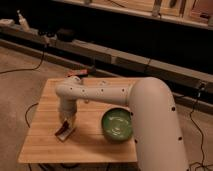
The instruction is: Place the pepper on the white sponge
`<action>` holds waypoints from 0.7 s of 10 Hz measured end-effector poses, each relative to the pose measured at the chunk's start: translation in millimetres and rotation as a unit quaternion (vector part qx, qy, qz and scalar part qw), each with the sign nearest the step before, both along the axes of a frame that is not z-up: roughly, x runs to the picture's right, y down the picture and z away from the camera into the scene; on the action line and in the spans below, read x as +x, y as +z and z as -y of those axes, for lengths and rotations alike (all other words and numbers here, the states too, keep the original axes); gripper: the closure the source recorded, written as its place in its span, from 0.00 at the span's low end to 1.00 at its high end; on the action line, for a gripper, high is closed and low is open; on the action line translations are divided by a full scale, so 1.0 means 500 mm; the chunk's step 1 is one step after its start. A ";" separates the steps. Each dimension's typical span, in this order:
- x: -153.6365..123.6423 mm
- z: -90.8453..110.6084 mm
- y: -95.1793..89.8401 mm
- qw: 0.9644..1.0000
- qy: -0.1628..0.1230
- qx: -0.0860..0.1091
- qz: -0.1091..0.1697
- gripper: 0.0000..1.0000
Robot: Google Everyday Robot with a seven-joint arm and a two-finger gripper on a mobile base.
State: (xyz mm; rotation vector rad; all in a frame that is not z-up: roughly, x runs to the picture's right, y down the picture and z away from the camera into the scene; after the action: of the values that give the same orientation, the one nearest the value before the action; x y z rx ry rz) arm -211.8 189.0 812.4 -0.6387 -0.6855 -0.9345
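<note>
Wooden table [45,145] under me, and my claw [67,122] is hanging low, clenched on the pepper [63,131], which pokes out just below my fingertips and looks like it's touching the white sponge [65,133] right underneath. Green bowl [118,126] sits off to the side. My worry: the pepper's tilted, so letting go could send it rolling off the sponge's edge.
</note>
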 end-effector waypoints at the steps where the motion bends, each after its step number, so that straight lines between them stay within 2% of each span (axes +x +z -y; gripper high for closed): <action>1: 0.001 -0.003 -0.002 1.000 -0.001 0.002 -0.001 0.72; 4: 0.005 -0.007 -0.008 1.000 0.001 0.001 -0.002 0.71; 5: 0.002 -0.010 -0.009 1.000 0.000 -0.002 0.001 0.66; 7: -0.002 -0.014 -0.013 1.000 -0.002 -0.007 0.008 0.44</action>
State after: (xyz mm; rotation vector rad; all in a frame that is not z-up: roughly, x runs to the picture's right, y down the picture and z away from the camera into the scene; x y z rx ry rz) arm -212.9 195.9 805.7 -0.6458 -0.7051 -0.9410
